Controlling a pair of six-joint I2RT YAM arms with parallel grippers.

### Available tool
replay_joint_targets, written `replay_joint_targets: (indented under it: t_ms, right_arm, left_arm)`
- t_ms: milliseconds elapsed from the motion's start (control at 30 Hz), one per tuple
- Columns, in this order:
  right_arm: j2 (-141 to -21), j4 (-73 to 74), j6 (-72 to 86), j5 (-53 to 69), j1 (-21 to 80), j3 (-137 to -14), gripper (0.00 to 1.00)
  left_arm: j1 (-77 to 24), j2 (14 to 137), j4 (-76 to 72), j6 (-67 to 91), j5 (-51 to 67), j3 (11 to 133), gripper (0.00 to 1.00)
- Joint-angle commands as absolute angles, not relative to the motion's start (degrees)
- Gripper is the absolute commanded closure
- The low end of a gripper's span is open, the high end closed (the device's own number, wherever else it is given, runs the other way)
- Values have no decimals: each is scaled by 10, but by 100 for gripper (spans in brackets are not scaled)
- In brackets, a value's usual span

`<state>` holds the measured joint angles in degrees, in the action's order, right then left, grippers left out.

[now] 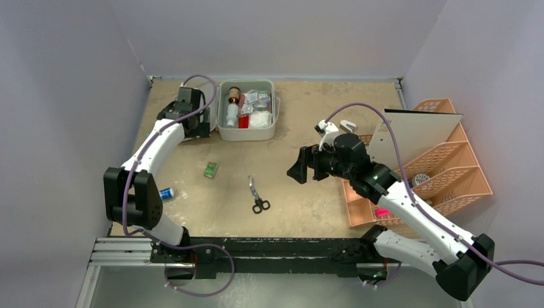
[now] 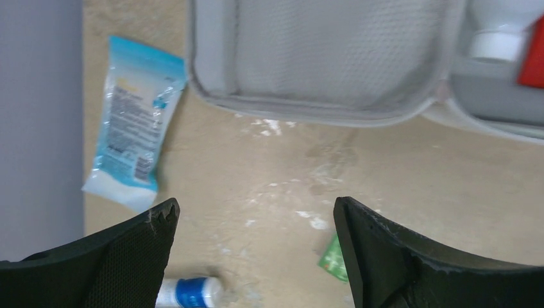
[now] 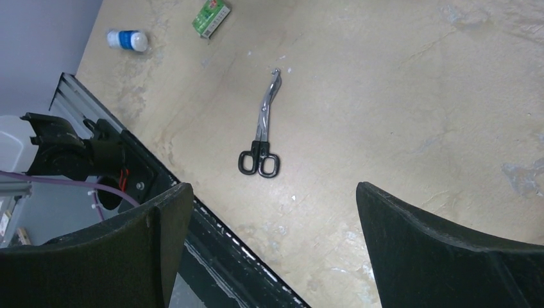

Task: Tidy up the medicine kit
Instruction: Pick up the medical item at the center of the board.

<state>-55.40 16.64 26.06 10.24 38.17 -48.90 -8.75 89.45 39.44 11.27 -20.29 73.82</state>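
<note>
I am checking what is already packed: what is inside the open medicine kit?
Inside the medicine kit lie a brown bottle, a white bottle, a red pack, clear packets and a white pad. Anything beneath them is covered.

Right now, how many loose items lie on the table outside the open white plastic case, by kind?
Black-handled metal scissors: 1
Small green box: 1
Small blue-and-white bottle: 1
Light-blue flat sachet: 1
Total outside the white hinged plastic case: 4

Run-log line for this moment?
left gripper: open, empty, by medicine kit | right gripper: open, empty | scissors: loose on table
</note>
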Motion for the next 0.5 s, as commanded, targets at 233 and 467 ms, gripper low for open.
replay_joint_targets:
  t_ms: [233,467]
  right_arm:
    - [-528,245,225,110,380,-530,1]
    - [-527,248,238,134,380,-534,1]
  left_arm:
    - [-14,828,210,-144,-308,582,16]
    - [-1,904,100,-192,-340,520,19]
